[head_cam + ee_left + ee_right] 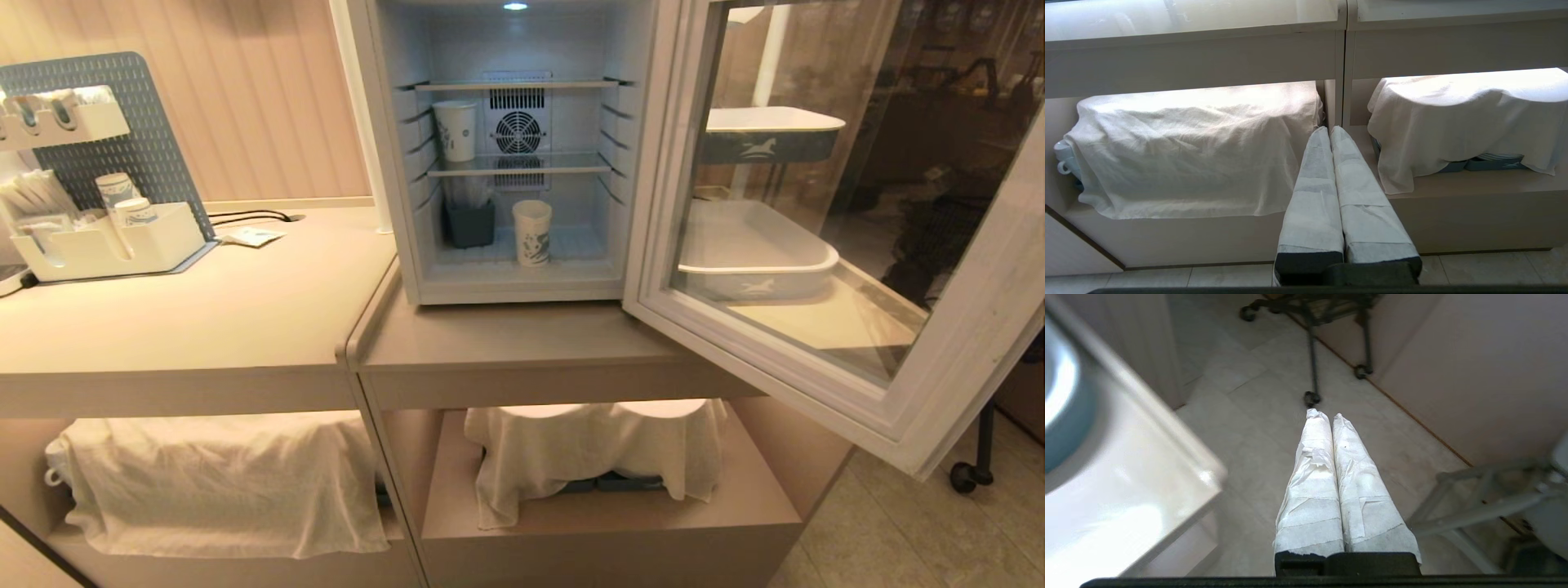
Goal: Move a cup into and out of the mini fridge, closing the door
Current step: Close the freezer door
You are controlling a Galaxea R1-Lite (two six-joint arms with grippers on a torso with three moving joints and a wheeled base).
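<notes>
While the door [824,237] hangs wide open to the right, the cup [531,232] stands on the mini fridge [506,155] floor.
Both hands are clenched and empty: the right hand [1326,415] hovers over floor tiles, seemingly well right of the cup; the left hand [1329,130] points at cloth-draped shelves under the desk [522,339].

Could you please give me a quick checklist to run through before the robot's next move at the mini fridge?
1. Door swung wide open: ok.
2. Cup upright on the mini fridge floor, unobstructed in front: ok.
3. Right gripper empty, fingers together, over the floor: not ok for grasping, must open.
4. Left gripper shut, parked low by the cloth-covered shelves: ok.
5. Second cup on the middle shelf, apart from the first: ok.
</notes>
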